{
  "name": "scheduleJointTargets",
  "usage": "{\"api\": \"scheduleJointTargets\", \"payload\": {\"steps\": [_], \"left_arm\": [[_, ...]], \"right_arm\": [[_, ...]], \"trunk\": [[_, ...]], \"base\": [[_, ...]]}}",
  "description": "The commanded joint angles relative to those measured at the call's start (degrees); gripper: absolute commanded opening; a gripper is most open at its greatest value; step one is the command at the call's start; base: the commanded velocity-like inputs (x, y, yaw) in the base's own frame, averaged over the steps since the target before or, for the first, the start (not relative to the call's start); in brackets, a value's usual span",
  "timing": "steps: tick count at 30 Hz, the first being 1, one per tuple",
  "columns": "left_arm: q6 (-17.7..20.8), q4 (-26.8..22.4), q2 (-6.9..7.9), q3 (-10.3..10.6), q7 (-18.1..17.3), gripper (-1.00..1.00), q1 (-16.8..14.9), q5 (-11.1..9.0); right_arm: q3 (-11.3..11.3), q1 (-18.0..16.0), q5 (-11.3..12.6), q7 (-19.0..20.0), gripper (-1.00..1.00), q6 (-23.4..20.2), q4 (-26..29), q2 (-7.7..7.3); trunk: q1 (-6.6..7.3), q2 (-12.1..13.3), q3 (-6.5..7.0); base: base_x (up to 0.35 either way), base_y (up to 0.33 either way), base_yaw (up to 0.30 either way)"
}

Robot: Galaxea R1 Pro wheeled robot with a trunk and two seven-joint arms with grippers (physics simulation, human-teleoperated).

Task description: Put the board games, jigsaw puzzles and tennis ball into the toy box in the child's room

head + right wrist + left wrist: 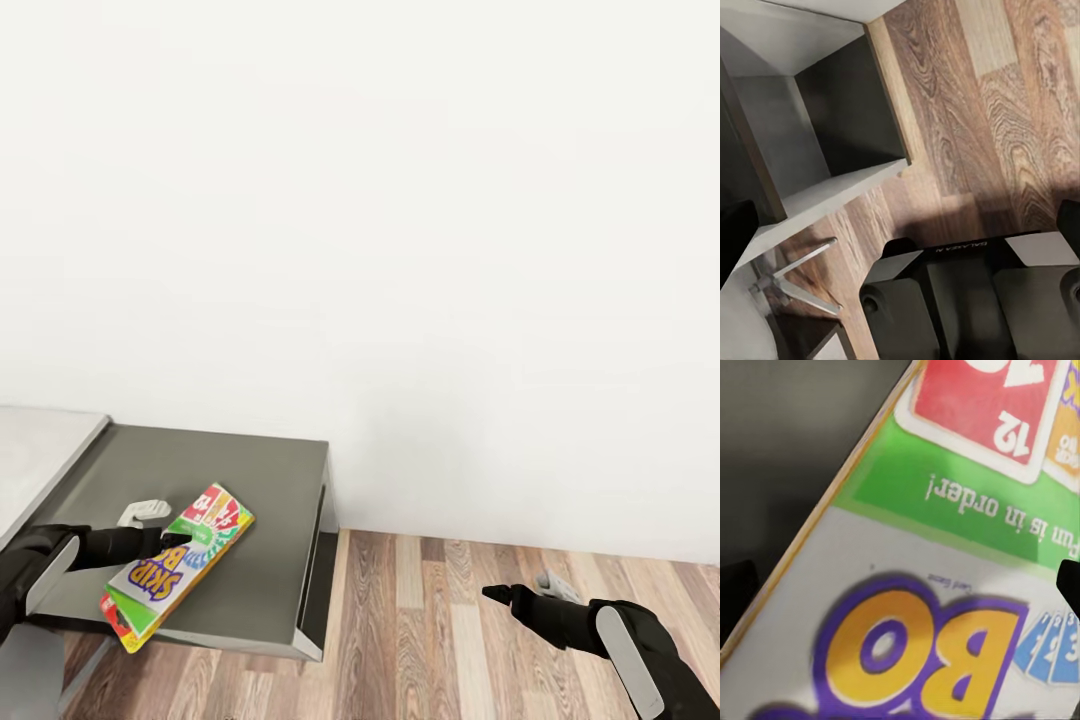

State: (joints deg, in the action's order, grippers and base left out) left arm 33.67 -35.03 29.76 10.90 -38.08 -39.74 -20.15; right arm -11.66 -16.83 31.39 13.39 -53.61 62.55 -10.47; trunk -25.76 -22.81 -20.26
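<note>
The game box (178, 566) is pinched by the left gripper (172, 538) at about 8 o'clock over the dark desk section (270, 500), right gripper (500, 594) is empty, and a thin-edge grip means it could easily get dropped.

board game (945, 585) cut off by wrist view edges; left hand (165, 530) partly covers its middle.

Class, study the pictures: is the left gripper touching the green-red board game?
Touching. In the head view the left gripper has a dark finger lying across the board game, holding it above the table.
</note>
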Motion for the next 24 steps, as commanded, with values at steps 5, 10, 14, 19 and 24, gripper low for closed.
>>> {"api": "scheduleJointTargets", "payload": {"steps": [5,10,14,19,24], "left_arm": [[0.36,-0.04,0.1,0.26,0.09,1.0,-0.04,-0.51],[0.34,-0.04,0.06,0.26,0.1,1.0,-0.04,-0.51],[0.34,-0.04,0.1,0.19,0.11,1.0,-0.04,-0.51],[0.37,-0.04,0.09,0.25,0.09,1.0,-0.07,-0.51],[0.4,-0.04,0.07,0.16,0.03,1.0,-0.06,-0.51]], "right_arm": [[-0.12,-0.04,-0.54,0.58,1.0,-0.26,0.03,0.01],[-0.12,-0.04,-0.59,0.58,1.0,-0.25,0.03,0.01],[-0.12,-0.04,-0.62,0.58,1.0,-0.26,0.03,0.01],[-0.12,-0.04,-0.63,0.58,1.0,-0.25,0.03,0.01],[-0.12,-0.04,-0.63,0.58,1.0,-0.25,0.03,0.01]], "trunk": [[-0.02,-0.11,-0.1],[-0.02,-0.11,-0.1],[-0.02,-0.11,-0.1],[-0.02,-0.11,-0.1],[-0.02,-0.11,-0.1]], "base": [[-0.093,-0.052,0.0],[-0.039,-0.077,0.0],[-0.03,-0.096,0.0],[-0.029,-0.112,0.0],[-0.019,-0.096,0.0]]}}
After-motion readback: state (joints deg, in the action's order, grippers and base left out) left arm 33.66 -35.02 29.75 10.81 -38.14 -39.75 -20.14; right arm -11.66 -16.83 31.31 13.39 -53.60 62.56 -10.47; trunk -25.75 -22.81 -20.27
